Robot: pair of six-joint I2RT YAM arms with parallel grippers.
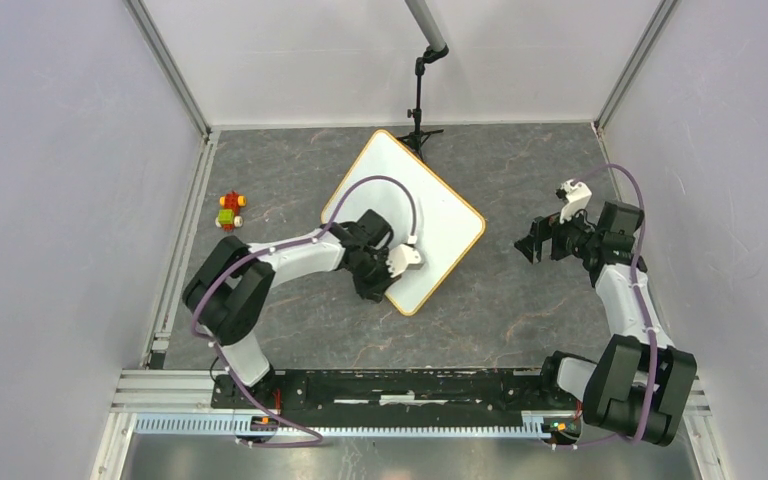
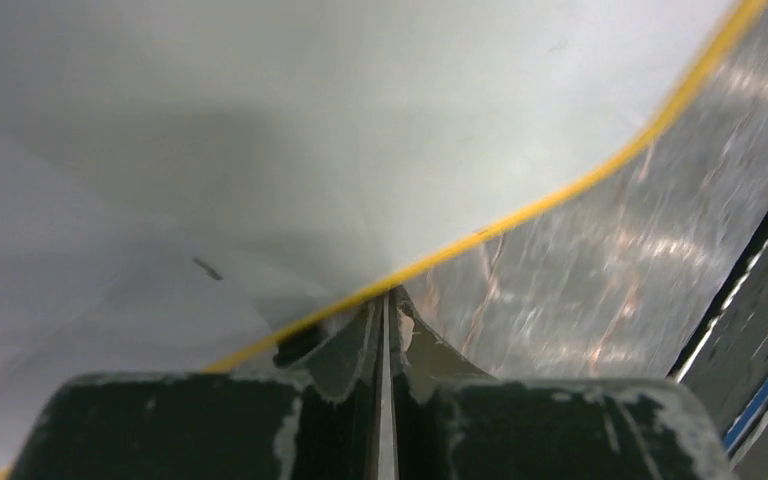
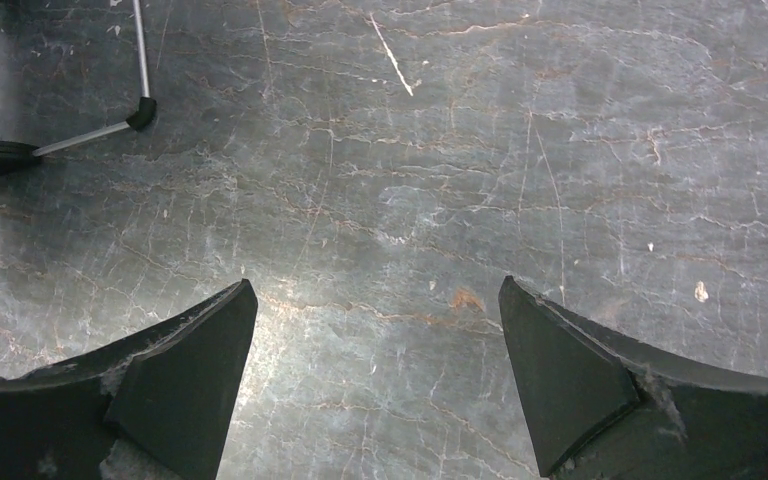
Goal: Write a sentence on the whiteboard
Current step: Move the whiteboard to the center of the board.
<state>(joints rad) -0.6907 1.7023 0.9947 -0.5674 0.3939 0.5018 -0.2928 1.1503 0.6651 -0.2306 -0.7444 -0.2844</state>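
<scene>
The whiteboard (image 1: 440,215) lies mid-worktop (image 1: 520,320), stand (image 1: 420,110) behind it, blocks (image 1: 229,211) far left. The left gripper (image 1: 380,288) is at its near edge, the right gripper (image 1: 530,247) well right.

Bright even light; left wrist view blurred, shadowed

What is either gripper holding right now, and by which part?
The left gripper is shut and holds nothing, its tips at the whiteboard's yellow rim, close to the corner nearest the arms. The right gripper is open and holds nothing.
</scene>
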